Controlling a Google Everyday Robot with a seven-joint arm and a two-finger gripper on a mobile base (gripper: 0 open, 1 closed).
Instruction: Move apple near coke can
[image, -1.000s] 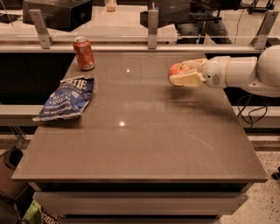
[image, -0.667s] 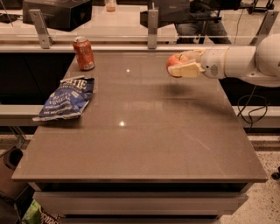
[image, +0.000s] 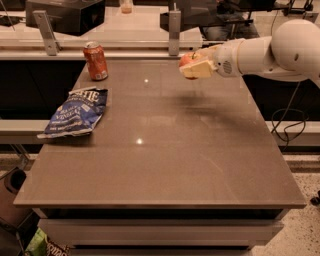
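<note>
Shifted leftward and slightly upward since the earlier frames: gripper (image: 196, 69) with apple (image: 186, 59), carried above the far right part of the table (image: 175, 150).
Gripper: closed around the apple, extended from the right, fingers pointed left.
Apple: held clear of the surface; round, so no long axis is shown; stem direction cannot be told.
Coke can (image: 95, 61): upright at the far left corner, long axis vertical, well apart from the apple.
Blue chip bag (image: 75, 112): laid flat near the left edge, in front of the can.
</note>
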